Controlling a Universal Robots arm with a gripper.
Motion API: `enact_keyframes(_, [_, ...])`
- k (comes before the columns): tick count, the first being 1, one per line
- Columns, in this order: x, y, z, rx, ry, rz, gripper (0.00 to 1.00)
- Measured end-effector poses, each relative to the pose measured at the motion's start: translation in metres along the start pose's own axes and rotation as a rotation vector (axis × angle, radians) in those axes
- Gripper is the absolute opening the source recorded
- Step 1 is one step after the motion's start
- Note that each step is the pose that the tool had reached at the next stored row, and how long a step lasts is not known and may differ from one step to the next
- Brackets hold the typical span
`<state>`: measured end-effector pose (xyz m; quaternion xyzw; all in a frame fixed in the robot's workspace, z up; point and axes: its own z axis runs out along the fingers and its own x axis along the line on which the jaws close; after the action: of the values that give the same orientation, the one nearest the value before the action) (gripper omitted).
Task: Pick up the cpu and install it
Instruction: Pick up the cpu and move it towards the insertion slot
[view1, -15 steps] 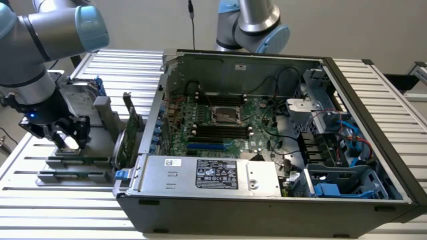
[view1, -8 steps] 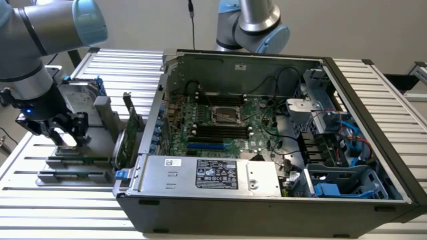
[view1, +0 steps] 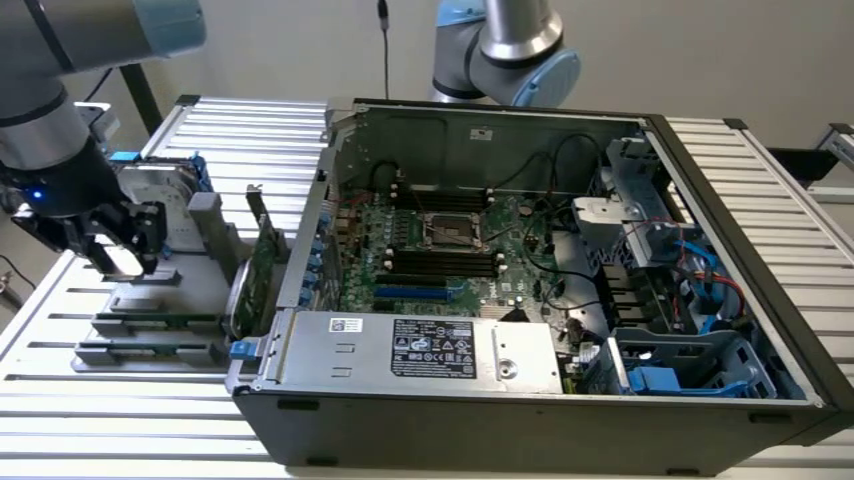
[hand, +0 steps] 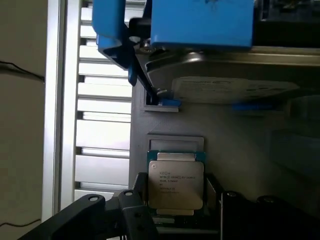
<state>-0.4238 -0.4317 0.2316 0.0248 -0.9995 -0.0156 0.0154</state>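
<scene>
**Exterior view:** The gripper (view1: 123, 262) hangs over the grey parts holder (view1: 167, 300) on the slatted table (view1: 134, 420), on the exterior view's left of the open computer case (view1: 534, 410). A pale square, the cpu (view1: 120, 257), sits between its tips, apparently just clear of the holder. The empty socket (view1: 450, 230) lies mid-motherboard, well apart from it. The power supply (view1: 414, 350) carries a white barcode sticker and a black rating label. Neither can be read.

**Wrist view:** The fingers (hand: 235, 212) stand wide but are closed on the cpu (hand: 176, 182), one against each opposite edge of its green board. The metal lid faces the camera, and a bare recess (hand: 175, 142) lies beyond it. Several lines of dark print cross the lid, too fine to read. Farther on lies the hard drive (hand: 225, 87) with a white label and a blue bracket (hand: 200, 22).

The chip looks light, rigid and smooth-lidded. I judge its underside delicate, so its side edges are the right place to hold it, gently and level.
</scene>
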Motion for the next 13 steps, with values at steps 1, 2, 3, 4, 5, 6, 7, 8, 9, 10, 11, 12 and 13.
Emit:
enact_keyframes(1, [-0.001,0.0002,-0.0045,-0.0002,0.0,-0.002,0.55])
enact_keyframes(2, [-0.002,0.0003,-0.0091,-0.0003,0.0001,-0.004,0.55])
enact_keyframes(3, [-0.003,0.0003,-0.0139,-0.0004,0.0006,-0.006,0.55])
enact_keyframes(4, [-0.005,0.0004,-0.0184,-0.0008,0.0008,-0.009,0.55])
enact_keyframes(5, [-0.007,0.0004,-0.023,-0.0014,0.0011,-0.012,0.55])
enact_keyframes(6, [-0.009,0.0005,-0.0275,-0.0022,0.0013,-0.015,0.55])
enact_keyframes(7, [-0.011,0.0005,-0.0321,-0.0029,0.0017,-0.018,0.55])
enact_keyframes(8, [-0.013,0.0005,-0.0368,-0.0036,0.0019,-0.022,0.55])
enact_keyframes(9, [-0.015,0.0006,-0.0413,-0.0044,0.0022,-0.025,0.55])
enact_keyframes(10, [-0.017,0.0006,-0.0459,-0.0051,0.0026,-0.028,0.55])
enact_keyframes(11, [-0.019,0.0007,-0.0506,-0.006,0.0028,-0.031,0.55])
enact_keyframes(12, [-0.021,0.0007,-0.0551,-0.0067,0.0031,-0.034,0.55])
enact_keyframes(13, [-0.023,0.0007,-0.0597,-0.0075,0.0035,-0.037,0.55])
